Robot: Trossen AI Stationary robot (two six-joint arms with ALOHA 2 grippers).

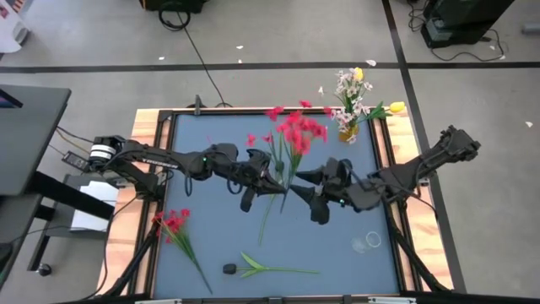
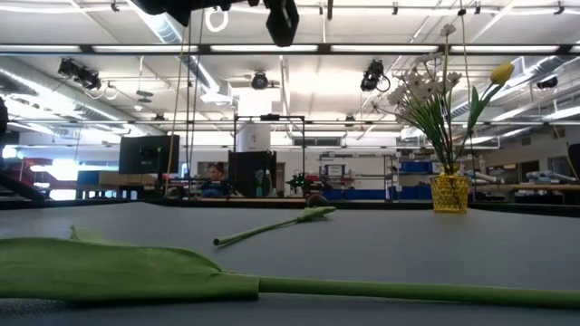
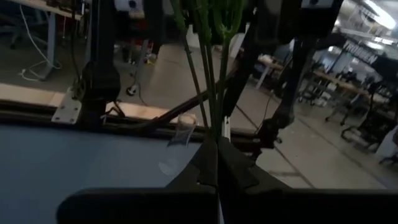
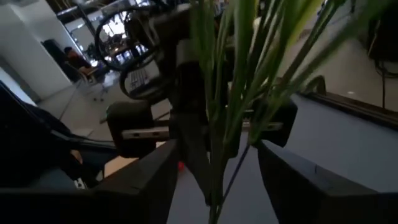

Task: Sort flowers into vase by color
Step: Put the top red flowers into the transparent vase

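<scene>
Both wrist views show red flowers' (image 1: pixel 295 131) stems.

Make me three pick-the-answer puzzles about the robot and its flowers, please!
1. Where is the yellow vase?
A. far right corner of the table
B. near left corner
C. table middle

2. What colour are the flowers held up mid-table?
A. white
B. red
C. blue

3. How is the left hand?
A. wide open
B. out of sight
C. shut on the stems

Answers: 1 A, the high view shows it there. 2 B, the blossoms are red. 3 C, its fingers pinch the green stems; the right hand is open.
</scene>
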